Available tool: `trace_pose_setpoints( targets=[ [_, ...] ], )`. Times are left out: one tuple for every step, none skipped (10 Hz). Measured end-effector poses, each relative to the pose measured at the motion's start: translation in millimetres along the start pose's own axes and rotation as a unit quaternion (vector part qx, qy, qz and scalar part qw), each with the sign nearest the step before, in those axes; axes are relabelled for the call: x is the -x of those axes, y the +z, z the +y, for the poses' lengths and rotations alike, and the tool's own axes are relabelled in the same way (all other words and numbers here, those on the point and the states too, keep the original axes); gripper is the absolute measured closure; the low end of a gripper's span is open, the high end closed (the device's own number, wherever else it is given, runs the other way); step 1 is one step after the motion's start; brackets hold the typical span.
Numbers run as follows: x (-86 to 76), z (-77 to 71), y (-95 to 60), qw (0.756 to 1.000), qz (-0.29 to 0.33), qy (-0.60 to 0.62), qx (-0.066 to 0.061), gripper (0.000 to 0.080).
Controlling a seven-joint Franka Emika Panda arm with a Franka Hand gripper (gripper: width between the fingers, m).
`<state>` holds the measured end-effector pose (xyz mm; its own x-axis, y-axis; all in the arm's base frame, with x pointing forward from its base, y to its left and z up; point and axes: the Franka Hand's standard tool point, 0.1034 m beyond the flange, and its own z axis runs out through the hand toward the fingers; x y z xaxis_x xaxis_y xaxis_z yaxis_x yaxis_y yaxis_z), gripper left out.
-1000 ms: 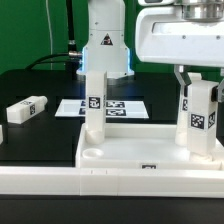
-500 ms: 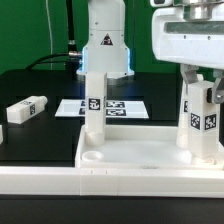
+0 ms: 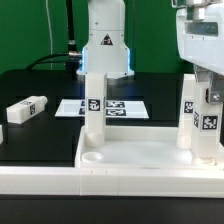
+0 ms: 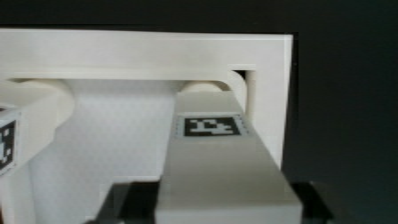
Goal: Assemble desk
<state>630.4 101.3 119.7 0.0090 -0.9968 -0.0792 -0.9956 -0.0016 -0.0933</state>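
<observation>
In the exterior view the gripper [image 3: 205, 92] is cut off by the top and right edges. Only part of its white housing shows, and the held leg [image 3: 203, 125] hides one finger. The tray [image 3: 140, 152] runs past the exterior view's right edge, so that corner is lost, and its rim hides whether the held leg's foot sits in a socket. The standing leg [image 3: 93, 110] covers part of the marker board [image 3: 122, 107]. The loose leg [image 3: 25, 109] has a tag too small to read. In the wrist view the fingers [image 4: 134, 205] are dark, blurred and cropped. A further leg [image 4: 11, 130] is mostly out of frame, and which leg it is cannot be told.
</observation>
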Motion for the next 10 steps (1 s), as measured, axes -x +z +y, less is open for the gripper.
trace_pose_setpoints(
  targets=[
    [0.0, 0.6, 0.7, 1.0, 0.0, -0.019, 0.001, 0.0509],
    [0.2, 2.2, 1.2, 0.999, 0.0, -0.035, 0.006, 0.0318],
    [1.2, 4.2, 1.7, 0.998, -0.002, -0.056, 0.013, 0.0205],
    [1.1, 4.2, 2.0, 0.993, -0.002, -0.116, 0.014, 0.0167],
    [1.7, 4.4, 2.2, 0.987, -0.002, -0.162, 0.014, 0.0167],
    [2.7, 4.7, 2.6, 0.98, -0.003, -0.2, 0.014, 0.0152],
    [1.7, 4.6, 2.6, 0.965, -0.001, -0.262, 0.015, 0.0152],
    [0.6, 4.3, 2.5, 0.951, 0.0, -0.308, 0.015, 0.0151],
    [-0.3, 4.1, 2.4, 0.937, 0.0, -0.349, 0.015, 0.0151],
    [-0.3, 3.6, 2.1, 0.923, -0.001, -0.385, 0.014, 0.0151]
  ],
)
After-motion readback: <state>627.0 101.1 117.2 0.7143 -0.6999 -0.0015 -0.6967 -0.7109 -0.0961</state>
